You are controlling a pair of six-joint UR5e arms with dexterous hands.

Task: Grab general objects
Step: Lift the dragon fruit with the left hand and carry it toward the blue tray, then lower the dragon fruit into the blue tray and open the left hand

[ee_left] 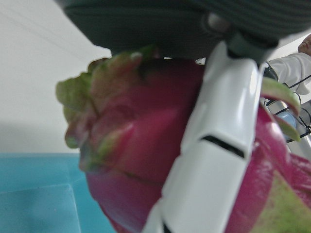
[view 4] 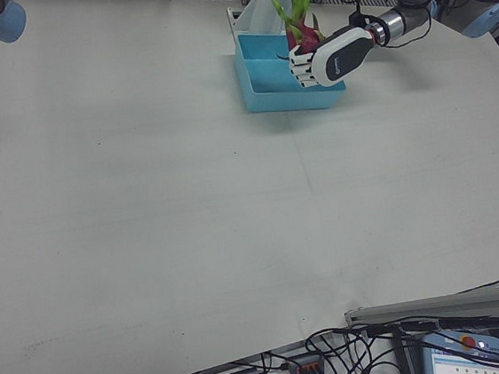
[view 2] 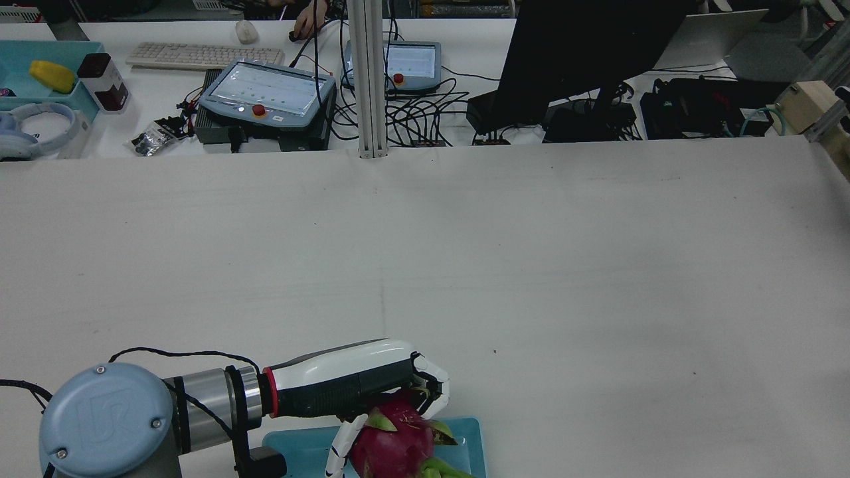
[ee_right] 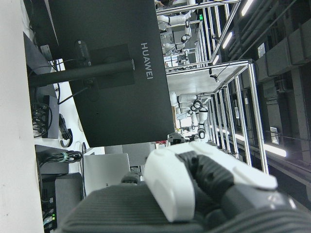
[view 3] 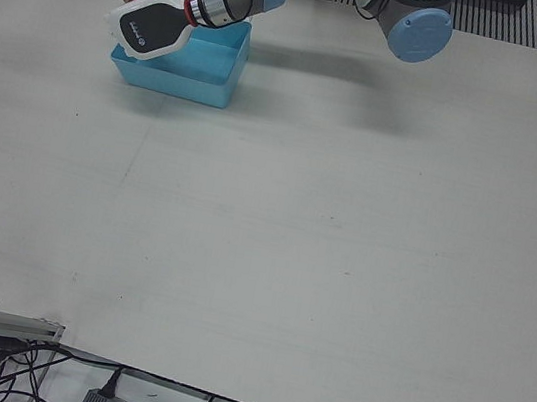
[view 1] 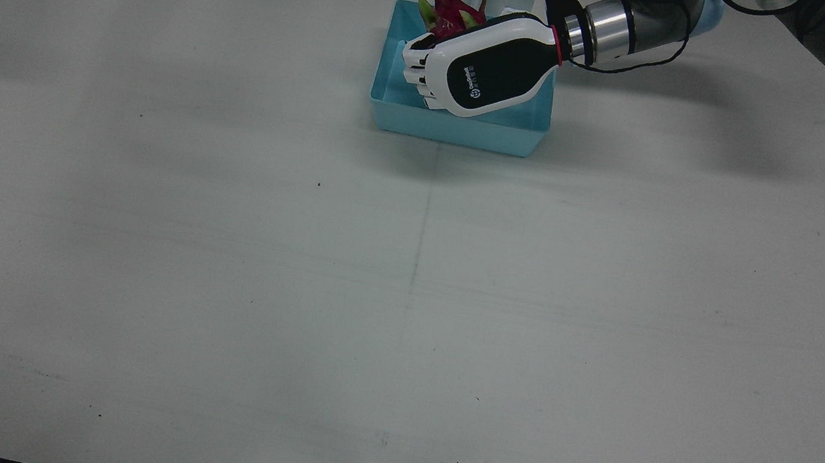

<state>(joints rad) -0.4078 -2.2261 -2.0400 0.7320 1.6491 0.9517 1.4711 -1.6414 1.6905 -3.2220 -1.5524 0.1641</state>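
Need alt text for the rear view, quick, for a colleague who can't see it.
The robot's left hand is closed around a magenta dragon fruit with green scales, above a light blue plastic bin at the near edge of the white table. Monitors and cables lie beyond.

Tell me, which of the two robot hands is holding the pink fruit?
The left robot hand, over the blue bin, grips the dragon fruit. The right robot hand holds nothing.

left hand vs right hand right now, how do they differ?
The left hand is closed around the dragon fruit over the blue bin; the right hand holds nothing visible. The left hand shows in most views; the right hand shows only in its own camera, pointed at a monitor. Both have white-and-black shells.
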